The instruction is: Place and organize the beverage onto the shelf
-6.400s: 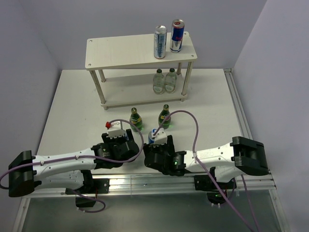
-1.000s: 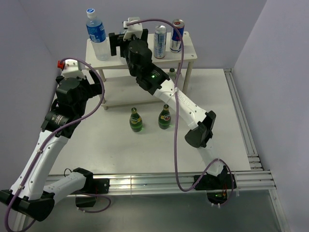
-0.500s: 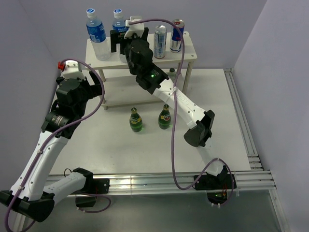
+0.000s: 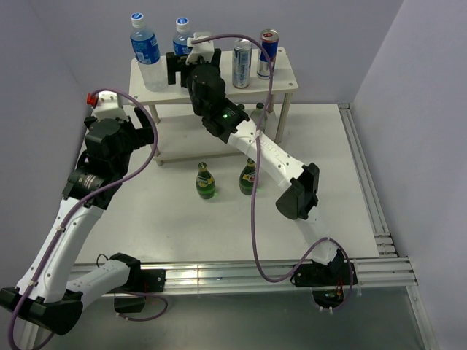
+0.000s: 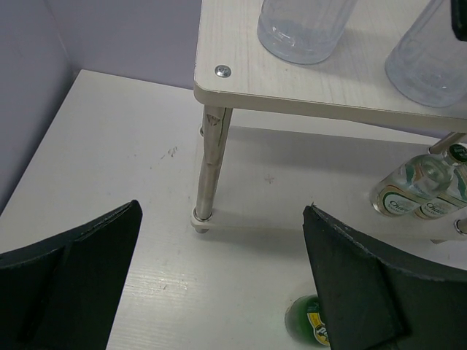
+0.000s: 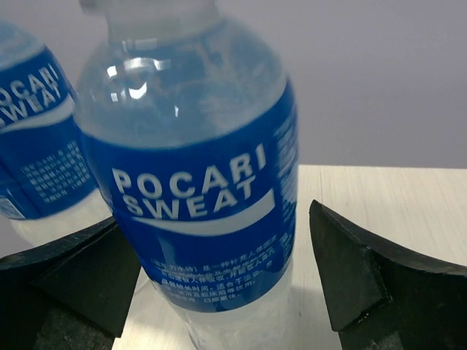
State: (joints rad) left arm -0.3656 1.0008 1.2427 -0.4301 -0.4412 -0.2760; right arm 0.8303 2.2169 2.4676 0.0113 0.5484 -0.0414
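Pocari bottle (image 6: 197, 182) stands upright on the shelf (image 4: 281, 84) top, upper left of the overhead frame, beside its twin (image 4: 145, 47). It sits between the right fingers (image 6: 357, 284), spread apart, one clear of it. Left fingers (image 5: 66, 284), spread wide and empty, hang above the tabletop (image 4: 328, 160) near the shelf's front-left leg (image 5: 208, 168). Two green bottles (image 4: 205, 181) stand on the tabletop mid-frame.

This is a robot test cell in a lab, not a home or shop. In the top view a bare white table (image 4: 328, 160) sits boxed in by plain pale-violet walls (image 4: 408, 58) at left, back and right. Along the bottom edge an aluminium rail (image 4: 219, 273) carries the left arm (image 4: 69, 226) and right arm (image 4: 271, 152), trailing a loose purple cable (image 4: 253, 233). At upper centre, a small wooden shelf (image 4: 284, 82) of drinks (image 4: 146, 51) is the only furnishing.
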